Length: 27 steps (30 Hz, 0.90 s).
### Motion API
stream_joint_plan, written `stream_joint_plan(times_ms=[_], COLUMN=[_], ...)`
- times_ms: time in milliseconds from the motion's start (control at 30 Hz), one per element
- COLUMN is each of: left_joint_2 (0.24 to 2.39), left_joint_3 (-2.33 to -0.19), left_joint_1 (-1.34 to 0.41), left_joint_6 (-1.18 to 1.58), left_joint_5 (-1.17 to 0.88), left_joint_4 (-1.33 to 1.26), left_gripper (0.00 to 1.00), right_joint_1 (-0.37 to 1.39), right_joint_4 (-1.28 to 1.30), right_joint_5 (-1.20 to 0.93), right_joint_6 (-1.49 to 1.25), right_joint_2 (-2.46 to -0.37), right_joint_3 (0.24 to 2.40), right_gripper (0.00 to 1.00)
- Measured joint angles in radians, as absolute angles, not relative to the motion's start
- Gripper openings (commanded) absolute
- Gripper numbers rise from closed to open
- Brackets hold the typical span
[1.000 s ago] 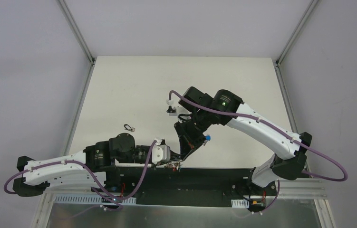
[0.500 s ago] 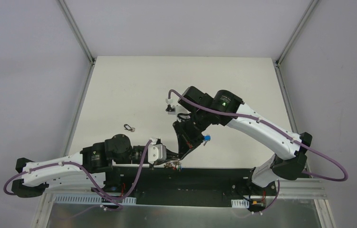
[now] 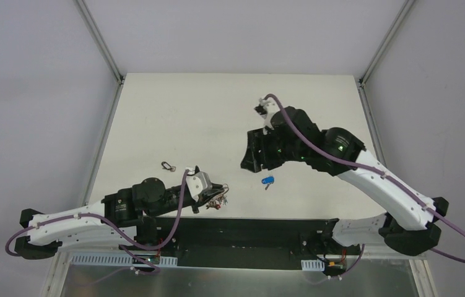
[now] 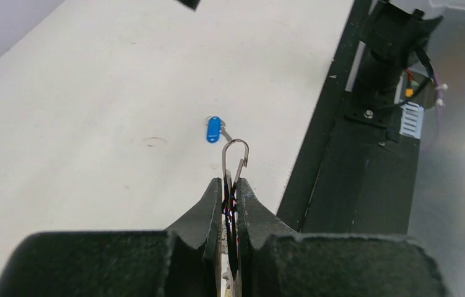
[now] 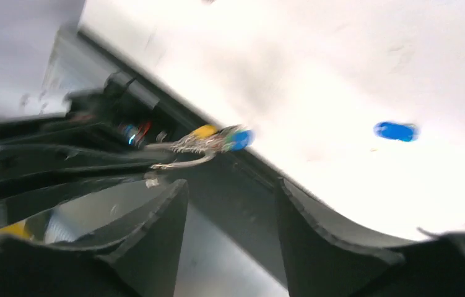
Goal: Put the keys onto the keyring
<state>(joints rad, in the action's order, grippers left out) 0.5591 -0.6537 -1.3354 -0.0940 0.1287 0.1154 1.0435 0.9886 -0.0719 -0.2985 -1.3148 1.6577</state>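
The blue-capped key (image 3: 267,181) lies flat on the white table, free of both grippers; it also shows as the blue key (image 4: 214,129) and, blurred, the blue key (image 5: 395,131). My left gripper (image 3: 216,191) is shut on the keyring (image 4: 234,159), whose silver hook sticks out past the fingertips towards that key. A bunch of colour-capped keys (image 3: 220,200) hangs from the keyring (image 5: 200,143). My right gripper (image 3: 246,162) hovers open and empty above and left of the blue key. A small dark thing (image 3: 167,166), maybe the black-headed key, lies further left.
The table's black front rail (image 3: 260,229) runs just below the left gripper and the keyring. The black rail and an arm base (image 4: 378,80) fill the right side of the left wrist view. The right wrist view is motion-blurred.
The right gripper opened, and the blue key still lies on the table. The right arm swung away from the left gripper. The left gripper shifted slightly with the keyring.
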Motion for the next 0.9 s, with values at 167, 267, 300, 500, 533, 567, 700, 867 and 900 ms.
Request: stream_joint_plan(times_ms=[167, 267, 300, 500, 533, 567, 700, 867, 900], left_joint_2=[0.48, 0.431, 0.416, 0.371, 0.371, 0.371, 0.373, 0.376, 0.378], left_joint_3=[-0.63, -0.616, -0.611, -0.597, -0.597, -0.597, -0.596, -0.595, -0.595], left_joint_1=[-1.335, -1.335, -1.335, -1.335, -1.335, -1.335, -1.335, -1.335, -1.335], left_joint_6=[-0.055, -0.036, -0.031, 0.01, 0.013, 0.015, 0.02, 0.023, 0.024], left_joint_5=[0.244, 0.296, 0.311, 0.376, 0.379, 0.379, 0.378, 0.376, 0.376], left_joint_4=[0.12, 0.12, 0.12, 0.13, 0.134, 0.137, 0.146, 0.149, 0.149], left_gripper=[0.0, 0.0, 0.0, 0.0, 0.0, 0.0, 0.0, 0.0, 0.0], right_joint_1=[0.928, 0.858, 0.835, 0.687, 0.668, 0.653, 0.633, 0.61, 0.6], right_joint_4=[0.777, 0.706, 0.699, 0.678, 0.672, 0.667, 0.642, 0.579, 0.566], right_joint_5=[0.178, 0.242, 0.252, 0.23, 0.221, 0.213, 0.173, 0.108, 0.091], right_joint_6=[-0.337, -0.366, -0.383, -0.465, -0.471, -0.476, -0.47, -0.426, -0.415], right_joint_2=[-1.132, -1.109, -1.123, -1.287, -1.319, -1.353, -1.467, -1.533, -1.543], right_joint_3=[1.369, 1.225, 1.195, 1.127, 1.116, 1.106, 1.079, 1.059, 1.055], right_gripper=[0.6, 0.56, 0.55, 0.53, 0.52, 0.51, 0.49, 0.45, 0.43])
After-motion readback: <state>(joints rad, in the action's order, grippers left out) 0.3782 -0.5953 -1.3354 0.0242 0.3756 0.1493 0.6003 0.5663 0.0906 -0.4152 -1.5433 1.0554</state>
